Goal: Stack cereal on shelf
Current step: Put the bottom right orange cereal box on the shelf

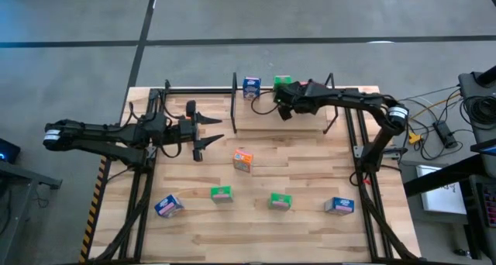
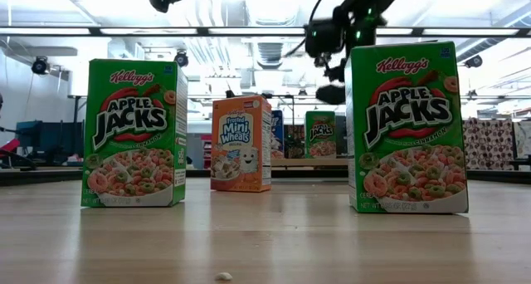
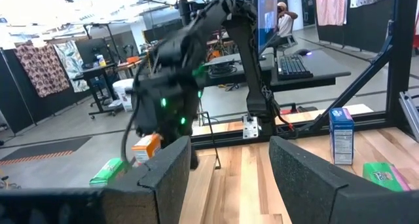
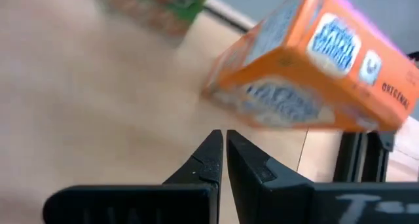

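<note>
The shelf (image 1: 260, 119) is a small light-wood board in a thin black rod frame at the table's far edge. A blue cereal box (image 1: 251, 87) and a green one (image 1: 282, 82) stand on it. My right gripper (image 4: 224, 137) hovers over the shelf, shut. An orange cereal box (image 4: 308, 67) stands upright just beyond its fingertips on the board. My left gripper (image 1: 203, 133) waits open over the table's left part, touching nothing. My right gripper's shut fingertips (image 4: 213, 145) point toward the foot of the upright orange box. A strip of board shows between them and the box, and I cannot tell whether they touch it.
Loose on the table stand an orange box (image 1: 243, 160), two green boxes (image 1: 222, 194) (image 1: 280, 201) and two blue boxes (image 1: 168, 206) (image 1: 339, 206). Larger black frames (image 1: 139, 195) run along both sides. Bare wood lies between the shelf and these boxes.
</note>
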Controlling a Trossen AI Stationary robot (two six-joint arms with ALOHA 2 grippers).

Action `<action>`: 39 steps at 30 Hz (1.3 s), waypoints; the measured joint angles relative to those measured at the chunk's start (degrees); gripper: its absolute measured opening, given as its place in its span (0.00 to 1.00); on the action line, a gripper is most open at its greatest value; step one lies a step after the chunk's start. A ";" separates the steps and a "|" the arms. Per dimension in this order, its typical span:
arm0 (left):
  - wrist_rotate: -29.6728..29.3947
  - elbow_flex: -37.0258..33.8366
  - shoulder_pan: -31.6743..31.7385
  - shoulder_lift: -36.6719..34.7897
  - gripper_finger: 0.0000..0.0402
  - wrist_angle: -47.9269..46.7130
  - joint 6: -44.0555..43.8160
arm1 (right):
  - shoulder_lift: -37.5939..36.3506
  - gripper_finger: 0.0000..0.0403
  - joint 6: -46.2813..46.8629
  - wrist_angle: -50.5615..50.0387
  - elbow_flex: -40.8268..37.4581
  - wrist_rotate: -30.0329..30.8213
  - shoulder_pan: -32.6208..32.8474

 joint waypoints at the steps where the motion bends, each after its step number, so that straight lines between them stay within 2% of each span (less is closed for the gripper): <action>1: 0.00 0.01 0.00 -0.02 0.48 0.01 0.00 | -0.85 0.03 -1.91 -1.60 1.01 -2.42 -0.06; 4: 0.00 0.00 0.00 -0.02 0.48 0.01 0.00 | -3.03 0.03 -8.57 -6.00 5.27 -8.77 -1.52; 9: 0.00 0.01 0.01 -0.02 0.48 0.63 0.36 | -5.25 0.03 -24.97 -10.83 12.68 -15.95 -6.71; 14: -0.01 0.01 0.01 -0.02 0.48 1.22 0.44 | -5.05 0.03 -43.10 -11.82 16.79 -29.97 -14.18; 16: -0.02 0.01 0.01 -0.02 0.48 1.25 0.44 | -4.82 0.03 -49.95 -11.58 17.00 -32.33 -17.00; 20: -0.02 0.01 0.01 -0.02 0.48 1.25 0.44 | -4.11 0.03 -62.17 -11.35 16.82 -32.10 -20.95; 25: -0.02 0.01 -0.02 -0.02 0.48 1.28 0.46 | -3.96 0.04 -61.67 -9.54 16.82 -30.89 -23.18; 28: -0.02 0.01 -0.01 -0.02 0.48 1.26 0.46 | -3.96 0.09 -62.19 -11.24 16.82 -31.06 -24.06; 39: -0.02 0.01 -0.02 0.00 0.48 0.99 0.46 | -3.96 0.44 -61.18 -9.56 16.81 -29.56 -24.39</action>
